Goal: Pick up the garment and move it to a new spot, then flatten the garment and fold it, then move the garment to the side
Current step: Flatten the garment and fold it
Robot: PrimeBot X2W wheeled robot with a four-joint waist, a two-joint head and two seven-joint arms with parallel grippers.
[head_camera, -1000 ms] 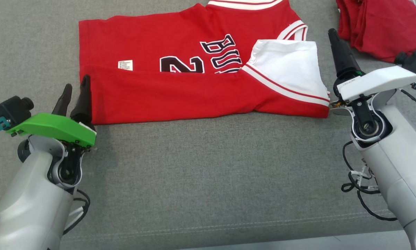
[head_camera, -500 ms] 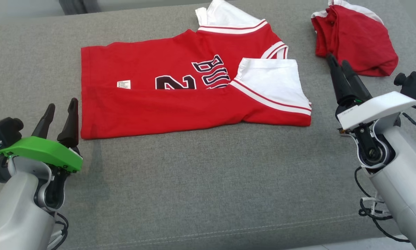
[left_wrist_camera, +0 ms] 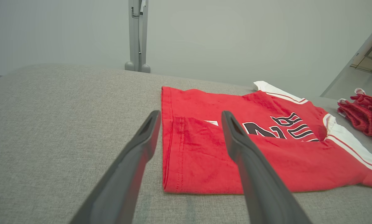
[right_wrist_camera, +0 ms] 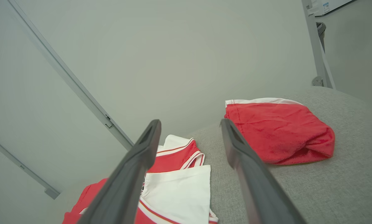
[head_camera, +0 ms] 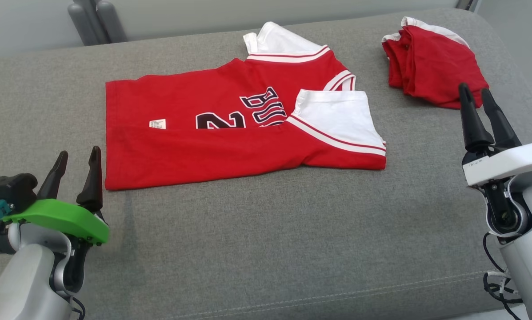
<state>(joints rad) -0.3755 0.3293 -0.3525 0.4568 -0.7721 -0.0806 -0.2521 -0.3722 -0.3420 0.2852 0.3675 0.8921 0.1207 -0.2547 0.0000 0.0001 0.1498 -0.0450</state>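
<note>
- Left gripper and right gripper both stand spread and empty in the head view. Between them, the red jersey with white sleeves and black lettering lies on the grey fabric cushion, 1 long edge folded over.
- Left wrist view: the hem corner lies just ahead; pinching its 2 layers together should fold cleanly.
- Right wrist view: a crumpled red cloth bundle sits near the jersey; steer clear of it.

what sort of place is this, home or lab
Probably a robot lab or test room, not a home: bare pale walls, a metal stand behind the grey padded bench, and a red jersey laid out.
</note>
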